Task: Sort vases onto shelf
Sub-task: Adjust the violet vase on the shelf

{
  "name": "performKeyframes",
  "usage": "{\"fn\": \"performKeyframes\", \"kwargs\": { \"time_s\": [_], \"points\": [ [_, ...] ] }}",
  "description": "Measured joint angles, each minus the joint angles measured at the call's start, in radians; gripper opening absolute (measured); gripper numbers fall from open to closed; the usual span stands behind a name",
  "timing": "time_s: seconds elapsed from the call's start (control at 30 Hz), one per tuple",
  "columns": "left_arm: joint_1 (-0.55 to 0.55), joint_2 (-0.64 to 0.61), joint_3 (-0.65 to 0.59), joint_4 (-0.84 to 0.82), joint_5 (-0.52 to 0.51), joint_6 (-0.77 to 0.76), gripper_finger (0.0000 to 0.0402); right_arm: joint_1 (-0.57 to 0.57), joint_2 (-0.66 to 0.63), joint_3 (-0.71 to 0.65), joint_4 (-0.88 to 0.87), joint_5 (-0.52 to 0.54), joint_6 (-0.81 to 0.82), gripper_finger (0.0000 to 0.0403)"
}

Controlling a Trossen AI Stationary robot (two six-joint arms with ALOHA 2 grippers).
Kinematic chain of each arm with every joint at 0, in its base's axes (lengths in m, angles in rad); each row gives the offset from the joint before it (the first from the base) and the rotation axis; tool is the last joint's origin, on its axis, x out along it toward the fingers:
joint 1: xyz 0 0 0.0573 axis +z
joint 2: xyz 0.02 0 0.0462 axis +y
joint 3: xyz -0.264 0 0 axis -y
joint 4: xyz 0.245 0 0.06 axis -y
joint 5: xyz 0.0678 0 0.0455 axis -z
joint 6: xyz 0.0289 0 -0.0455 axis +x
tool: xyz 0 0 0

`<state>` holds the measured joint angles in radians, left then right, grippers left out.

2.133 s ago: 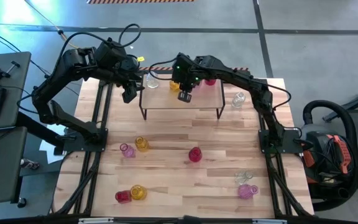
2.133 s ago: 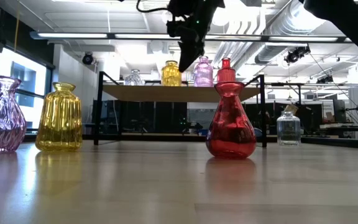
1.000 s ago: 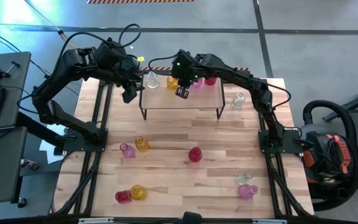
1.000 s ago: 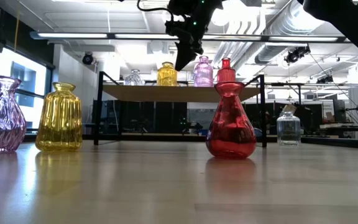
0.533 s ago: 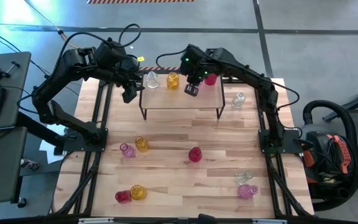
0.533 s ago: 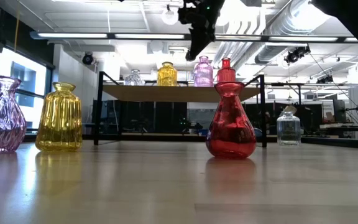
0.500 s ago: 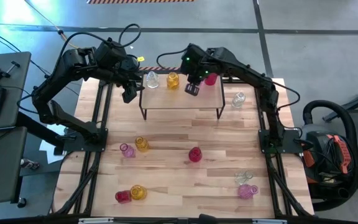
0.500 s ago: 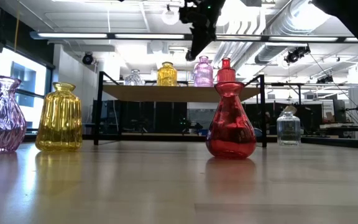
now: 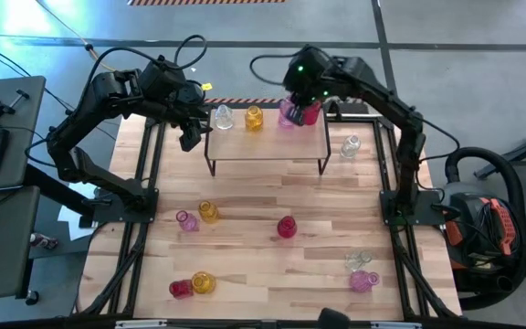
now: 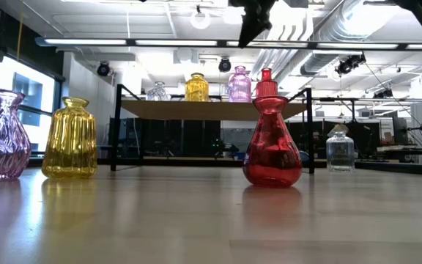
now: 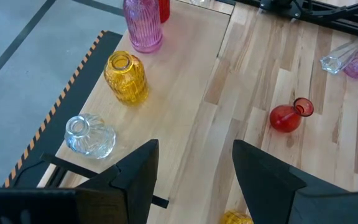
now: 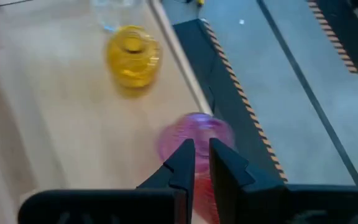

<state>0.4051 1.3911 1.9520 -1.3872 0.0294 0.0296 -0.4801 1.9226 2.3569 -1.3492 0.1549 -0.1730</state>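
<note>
Four vases (image 9: pixel 253 118) stand on the shelf (image 9: pixel 268 144) while the right gripper (image 9: pixel 296 112), fingers pressed together, hovers above the pink one (image 12: pixel 196 134), and the left gripper (image 9: pixel 190 137), empty and half spread, waits beside the shelf.

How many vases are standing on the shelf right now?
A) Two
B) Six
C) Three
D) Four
D: the high view shows a clear vase, a yellow vase, a pink vase and a red vase in a row on the shelf, and the low view shows the same four along its top.
</note>
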Motion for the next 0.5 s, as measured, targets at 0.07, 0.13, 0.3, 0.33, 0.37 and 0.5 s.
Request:
{"fn": "performKeyframes", "kwargs": {
  "time_s": [0.07, 0.13, 0.3, 0.33, 0.37, 0.5],
  "points": [
    [0.0, 0.0, 0.0, 0.0, 0.0, 0.0, 0.0197, -0.026, 0.0, 0.0, -0.002, 0.001, 0.0, 0.0028],
    [0.0, 0.0, 0.0, 0.0, 0.0, 0.0, 0.0197, -0.051, 0.0, -0.01, -0.001, -0.011, 0.0, 0.0028],
    [0.0, 0.0, 0.0, 0.0, 0.0, 0.0, 0.0197, -0.082, 0.001, -0.041, -0.003, -0.028, 0.003, 0.0028],
    [0.0, 0.0, 0.0, 0.0, 0.0, 0.0, 0.0197, -0.085, 0.001, -0.047, -0.003, -0.029, 0.009, 0.0028],
    [0.0, 0.0, 0.0, 0.0, 0.0, 0.0, 0.0197, -0.088, 0.001, -0.05, -0.004, -0.032, 0.013, 0.0028],
    [0.0, 0.0, 0.0, 0.0, 0.0, 0.0, 0.0197, -0.092, 0.001, -0.077, 0.004, -0.035, 0.016, 0.0028]
  ]
}}
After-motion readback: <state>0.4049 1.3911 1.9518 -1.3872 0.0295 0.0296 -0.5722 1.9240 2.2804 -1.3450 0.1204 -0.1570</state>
